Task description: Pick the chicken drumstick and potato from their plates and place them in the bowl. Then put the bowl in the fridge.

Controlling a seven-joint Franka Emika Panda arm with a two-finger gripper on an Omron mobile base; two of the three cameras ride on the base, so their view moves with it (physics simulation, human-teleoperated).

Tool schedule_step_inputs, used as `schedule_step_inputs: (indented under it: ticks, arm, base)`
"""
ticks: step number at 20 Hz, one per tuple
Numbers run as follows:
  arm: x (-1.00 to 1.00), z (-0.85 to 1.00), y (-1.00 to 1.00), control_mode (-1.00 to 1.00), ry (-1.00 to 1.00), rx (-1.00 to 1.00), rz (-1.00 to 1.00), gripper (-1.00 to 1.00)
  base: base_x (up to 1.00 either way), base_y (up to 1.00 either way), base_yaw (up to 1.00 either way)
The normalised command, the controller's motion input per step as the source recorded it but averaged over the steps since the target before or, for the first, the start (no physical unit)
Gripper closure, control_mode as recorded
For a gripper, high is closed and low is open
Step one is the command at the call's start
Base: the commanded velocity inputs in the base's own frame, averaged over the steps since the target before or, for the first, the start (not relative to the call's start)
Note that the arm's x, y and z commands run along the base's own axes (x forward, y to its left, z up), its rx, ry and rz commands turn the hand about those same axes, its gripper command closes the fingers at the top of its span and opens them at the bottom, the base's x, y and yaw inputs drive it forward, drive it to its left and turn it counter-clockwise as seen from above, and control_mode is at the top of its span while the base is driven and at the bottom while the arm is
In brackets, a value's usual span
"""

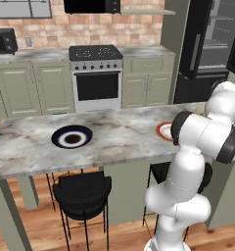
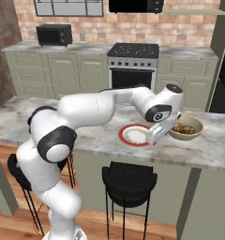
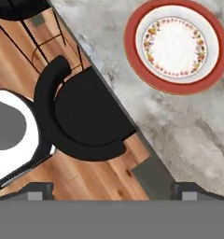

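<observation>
Marble counter [image 2: 100, 136] holds the bowl [image 2: 185, 128] (food inside) beside the wide-spread, empty gripper [image 2: 167, 132].

Rendered scene, even diffuse lighting, moderately bright; no distinct light source. Soft faint shadows under marble counter [image 1: 114, 132] and stools [image 2: 128, 180]. No glare; mild sheen on white arm [image 2: 86, 110]. Low resolution, slight overall softness, edges pixelated. Hand view sharpest on orange-red plate [image 3: 177, 86]; no edge distortion evident.
</observation>
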Motion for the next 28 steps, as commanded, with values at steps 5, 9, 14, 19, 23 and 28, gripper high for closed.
schedule_step_inputs:
  ticks: [5,9,14,19,23,28]
  arm:
    - [0.13,0.18,-0.04,-1.0,0.23,-0.3,0.0,-1.0]
    - [0.05,0.0,-0.02,-1.0,0.1,-0.08,0.0,-1.0]
    - [0.21,0.06,-0.13,-1.0,0.15,0.0,0.0,-1.0]
    - [0.23,0.07,-0.1,-1.0,0.16,0.0,0.0,-1.0]
    - [0.32,0.01,-0.11,-1.0,0.03,-0.02,0.0,-1.0]
    - [0.15,0.0,-0.14,-1.0,-0.02,0.0,0.0,-1.0]
  base:
    - [0.0,0.0,0.0]
    - [0.0,0.0,0.0]
    - [0.0,0.0,0.0]
    - [0.0,0.0,0.0]
    - [0.0,0.0,0.0]
    - [0.0,0.0,0.0]
